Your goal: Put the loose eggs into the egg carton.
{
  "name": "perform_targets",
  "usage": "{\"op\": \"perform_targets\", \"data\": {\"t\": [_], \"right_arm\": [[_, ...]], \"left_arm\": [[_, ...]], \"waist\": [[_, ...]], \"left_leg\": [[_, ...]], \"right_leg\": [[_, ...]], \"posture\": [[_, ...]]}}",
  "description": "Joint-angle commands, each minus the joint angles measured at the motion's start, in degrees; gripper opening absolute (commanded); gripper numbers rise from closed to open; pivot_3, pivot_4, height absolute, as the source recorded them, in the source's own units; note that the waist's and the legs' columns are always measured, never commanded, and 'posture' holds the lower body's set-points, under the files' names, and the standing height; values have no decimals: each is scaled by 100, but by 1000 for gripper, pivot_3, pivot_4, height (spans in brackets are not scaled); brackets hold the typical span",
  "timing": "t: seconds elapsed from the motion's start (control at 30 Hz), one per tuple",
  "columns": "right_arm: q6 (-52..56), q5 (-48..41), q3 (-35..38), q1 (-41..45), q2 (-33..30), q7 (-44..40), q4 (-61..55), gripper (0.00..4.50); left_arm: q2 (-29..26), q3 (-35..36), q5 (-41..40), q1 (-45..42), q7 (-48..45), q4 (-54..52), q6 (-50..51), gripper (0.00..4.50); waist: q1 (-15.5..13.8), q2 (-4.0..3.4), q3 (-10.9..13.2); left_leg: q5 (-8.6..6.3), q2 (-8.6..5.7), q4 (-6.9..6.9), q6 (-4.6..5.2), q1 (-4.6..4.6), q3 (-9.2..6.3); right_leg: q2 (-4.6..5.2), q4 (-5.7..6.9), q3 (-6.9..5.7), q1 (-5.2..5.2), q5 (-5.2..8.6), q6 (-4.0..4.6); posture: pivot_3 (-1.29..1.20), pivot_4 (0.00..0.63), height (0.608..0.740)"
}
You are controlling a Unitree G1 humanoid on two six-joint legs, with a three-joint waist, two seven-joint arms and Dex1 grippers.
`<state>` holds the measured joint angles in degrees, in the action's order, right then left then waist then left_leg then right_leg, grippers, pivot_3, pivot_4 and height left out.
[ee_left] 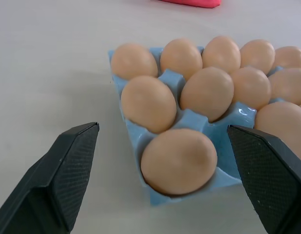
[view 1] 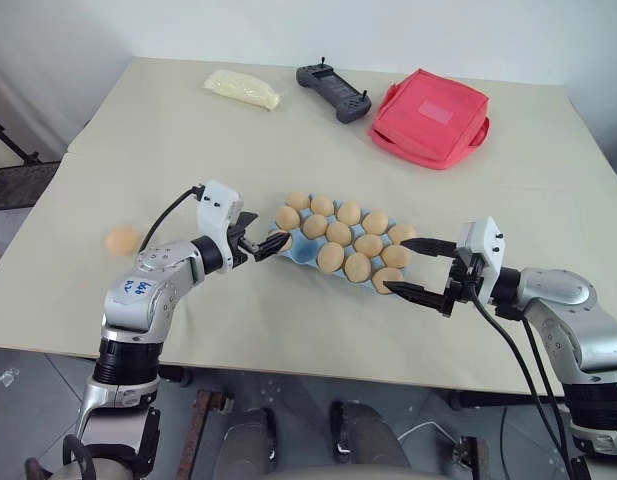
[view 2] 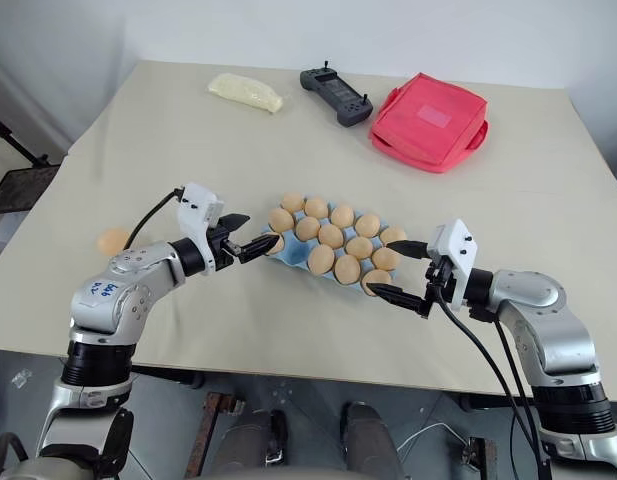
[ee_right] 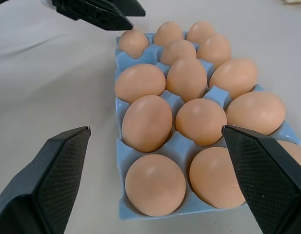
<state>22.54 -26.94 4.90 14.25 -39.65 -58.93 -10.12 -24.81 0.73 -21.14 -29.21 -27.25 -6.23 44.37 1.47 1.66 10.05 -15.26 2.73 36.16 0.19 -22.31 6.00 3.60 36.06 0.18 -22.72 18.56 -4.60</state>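
The egg carton (ee_right: 140, 161) looks like glossy blue moulded plastic; its eggs (ee_right: 146, 122) are smooth and matt. Textured matt black pads (ee_left: 74, 168) line the left hand's fingers. The bench (view 1: 288, 130) is matt beige, and the red pouch (view 1: 430, 117) at upper right looks like cloth.

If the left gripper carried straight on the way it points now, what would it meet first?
Most likely the near-end egg in the egg carton; the open left gripper frames it, though the remaining gap is unclear.

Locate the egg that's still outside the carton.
In the head views the loose egg lies alone on the table at the robot's far left, beyond the left arm and well apart from the blue egg carton.
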Motion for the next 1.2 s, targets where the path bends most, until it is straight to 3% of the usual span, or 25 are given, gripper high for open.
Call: {"op": "perform_targets", "data": {"t": [0.03,0.5,0.6,0.83,0.93,1.2], "right_arm": [[-54,-82,172,-41,-68,37,-204,4500],[-54,-78,188,-96,-73,125,-224,4500],[-61,-76,191,-101,-66,146,-226,4500],[-75,-65,187,-102,-55,179,-211,4500],[-78,-63,179,-101,-55,189,-206,4500],[-81,-54,159,-76,-45,197,-178,4500]], "left_arm": [[-82,-158,167,-142,-148,47,-209,4470],[-101,-530,599,-415,-480,513,-513,4470],[-98,-566,674,-427,-508,559,-578,3841],[-65,-530,698,-436,-543,565,-609,1658],[-54,-433,644,-426,-509,504,-567,967],[86,-27,236,-412,-433,135,-166,839]], "waist": [[2,0,0],[-4,0,0],[-7,0,0],[-5,-1,0],[-1,-1,0],[-3,-1,0]], "left_leg": [[0,1,0,0,0,0],[0,1,0,0,0,0],[0,0,1,0,-1,0],[1,0,3,2,1,0],[1,0,5,2,3,0],[3,0,8,5,5,0]], "right_leg": [[0,0,-1,0,0,0],[-2,1,-1,-1,0,0],[-1,1,0,0,0,0],[0,5,0,0,0,0],[0,9,1,1,0,0],[0,18,2,1,0,0]], "posture": [[0,150,740],[0,150,740],[0,150,740],[0,150,740],[0,150,740],[0,150,740]]}}
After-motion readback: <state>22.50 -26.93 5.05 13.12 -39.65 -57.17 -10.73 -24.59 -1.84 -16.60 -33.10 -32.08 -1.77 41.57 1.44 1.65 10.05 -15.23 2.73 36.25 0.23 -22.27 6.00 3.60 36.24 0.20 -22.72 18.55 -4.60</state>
